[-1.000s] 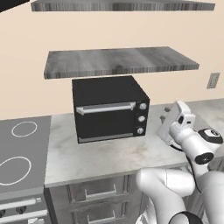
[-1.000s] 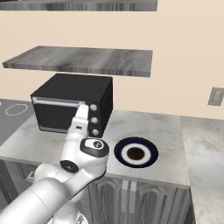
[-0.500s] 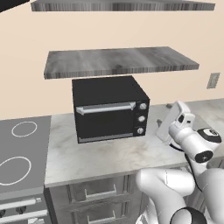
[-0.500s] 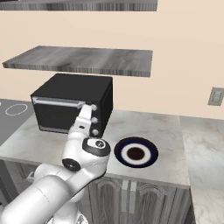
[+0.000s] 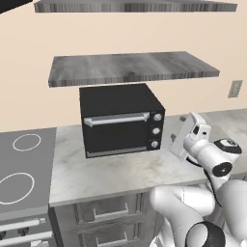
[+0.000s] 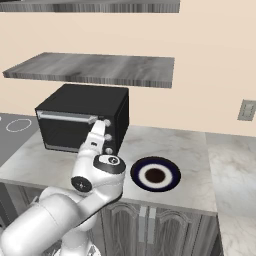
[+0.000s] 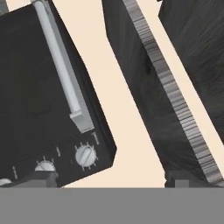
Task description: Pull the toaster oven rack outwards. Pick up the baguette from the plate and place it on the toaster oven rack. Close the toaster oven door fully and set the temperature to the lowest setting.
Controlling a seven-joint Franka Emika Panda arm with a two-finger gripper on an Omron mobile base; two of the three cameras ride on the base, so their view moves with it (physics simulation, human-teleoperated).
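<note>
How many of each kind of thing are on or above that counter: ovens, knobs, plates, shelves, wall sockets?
Oven: 1
Knobs: 3
Plate: 1
Shelves: 2
Wall socket: 1
Total: 8

Your arm (image 5: 207, 193) rises from the base in a bulky white bend, then doubles forward at the dark-jointed wrist (image 5: 223, 169). From the right base camera you see the same arm (image 6: 60, 220) climbing from the lower left, the wrist (image 6: 107, 161) capped by its round dark disc. The hand tilts up and forward. Your gripper (image 7: 109, 178) has its jaws spread wide, the two dark fingertips (image 7: 38, 177) set far apart, nothing between them.
</note>
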